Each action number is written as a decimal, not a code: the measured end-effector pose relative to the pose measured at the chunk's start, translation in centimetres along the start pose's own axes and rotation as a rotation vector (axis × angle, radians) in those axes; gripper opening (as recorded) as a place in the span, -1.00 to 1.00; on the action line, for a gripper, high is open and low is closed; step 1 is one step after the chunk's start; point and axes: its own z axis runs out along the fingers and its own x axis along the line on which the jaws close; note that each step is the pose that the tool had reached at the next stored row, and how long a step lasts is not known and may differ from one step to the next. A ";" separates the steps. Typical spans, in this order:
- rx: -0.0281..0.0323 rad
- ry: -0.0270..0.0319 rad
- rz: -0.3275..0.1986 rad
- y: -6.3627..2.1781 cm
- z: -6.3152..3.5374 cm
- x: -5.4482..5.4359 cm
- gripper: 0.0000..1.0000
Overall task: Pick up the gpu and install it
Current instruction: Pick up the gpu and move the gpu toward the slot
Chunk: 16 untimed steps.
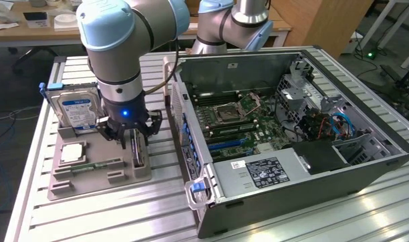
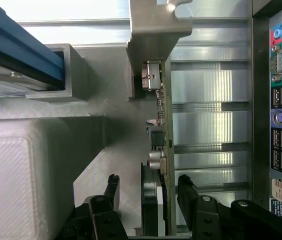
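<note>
Gpu (image 1: pixel 137 151) (image 2: pixel 157 150) stands upright in a gray holder (image 1: pixel 90 177) on the tabletop (image 1: pixel 123 217), between wide-open fingers (image 2: pixel 186 190) holding nothing.

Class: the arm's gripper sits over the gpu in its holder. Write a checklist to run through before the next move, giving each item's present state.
1. Gripper open: ok.
2. Thin dark gpu card with silvery bracket between the fingers: ok.
3. Card standing on edge in the grey plastic holder: ok.
4. Fingers closed on the card: not ok, nothing held.
5. Black computer case lying open: ok.
6. Expansion slot free: cannot tell.
</note>
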 end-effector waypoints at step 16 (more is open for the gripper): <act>0.0005 0.0000 0.000 0.00 0.00 0.0 -0.40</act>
